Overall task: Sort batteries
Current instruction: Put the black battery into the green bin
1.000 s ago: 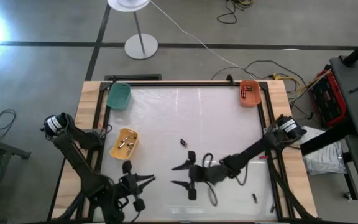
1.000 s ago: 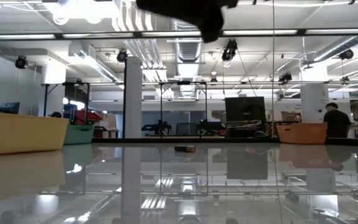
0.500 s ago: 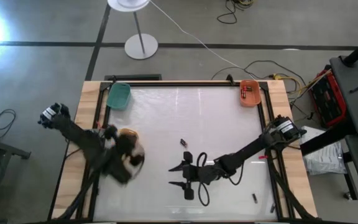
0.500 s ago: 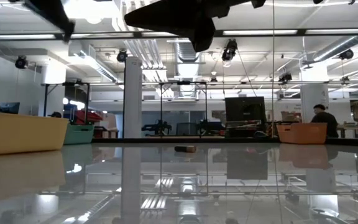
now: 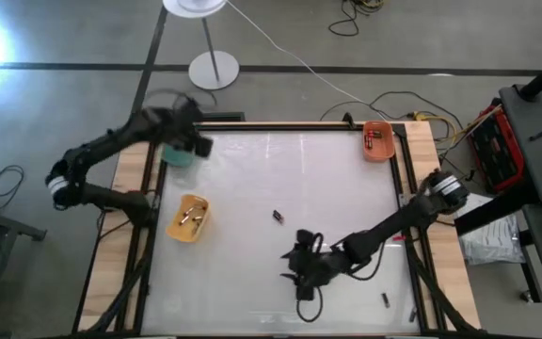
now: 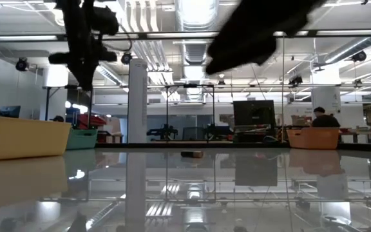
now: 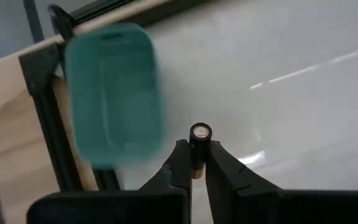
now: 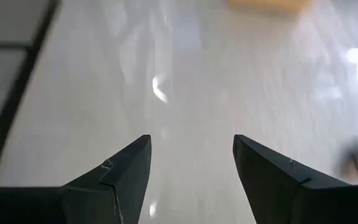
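Over the far left corner of the worktop (image 5: 280, 179), our left tool (image 7: 193, 163) hangs clamped on a single battery (image 7: 199, 138). We hold that battery between the two dark fingers with its long axis running crosswise to them at their tips, its round silver end cap facing back toward the wrist camera. The green bin (image 7: 114, 99) lies just beside and ahead of the tool in the left wrist view, close against the worktop's dark frame; in the high view, the left tool blurs across that same green bin (image 5: 179, 146). We judge that the coming drop turns on this one relation: the battery must be carried a little sideways until it stands above the bin's hollow.

Our right tool (image 5: 299, 273) hovers near the front middle of the worktop with its fingers spread wide and nothing between them. A loose battery (image 5: 278, 216) lies on the bare surface just beyond it, toward the far edge, and another loose battery (image 5: 385, 300) rests near the front right edge. Our right arm is plainly nearer to both. A yellow bin (image 5: 188, 217) and an orange bin (image 5: 378, 141) already hold a few batteries.
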You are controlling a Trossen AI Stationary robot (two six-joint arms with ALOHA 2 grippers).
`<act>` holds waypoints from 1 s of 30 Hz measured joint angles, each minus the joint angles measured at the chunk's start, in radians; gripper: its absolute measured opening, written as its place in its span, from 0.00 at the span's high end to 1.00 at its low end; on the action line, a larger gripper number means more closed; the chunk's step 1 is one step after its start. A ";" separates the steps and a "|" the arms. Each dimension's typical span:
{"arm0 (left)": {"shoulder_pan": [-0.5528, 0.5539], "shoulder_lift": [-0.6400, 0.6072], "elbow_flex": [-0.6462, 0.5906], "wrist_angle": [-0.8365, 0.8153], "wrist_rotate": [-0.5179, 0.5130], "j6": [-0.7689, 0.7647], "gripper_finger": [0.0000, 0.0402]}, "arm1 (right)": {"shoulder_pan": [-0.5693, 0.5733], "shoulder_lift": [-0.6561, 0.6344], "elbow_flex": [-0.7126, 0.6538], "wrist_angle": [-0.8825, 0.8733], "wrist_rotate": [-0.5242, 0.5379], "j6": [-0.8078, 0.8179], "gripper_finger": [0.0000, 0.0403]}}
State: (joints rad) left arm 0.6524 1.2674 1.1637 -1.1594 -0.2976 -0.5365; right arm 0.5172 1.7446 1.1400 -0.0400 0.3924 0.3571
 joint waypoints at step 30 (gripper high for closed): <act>0.458 0.666 0.132 0.139 0.085 0.329 0.99 | -0.032 -0.435 -0.233 -0.416 0.237 0.287 0.46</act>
State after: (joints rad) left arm 1.1108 1.9335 1.2961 -1.0200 -0.2122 -0.2070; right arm 0.4854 1.3093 0.9066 -0.4563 0.6296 0.6439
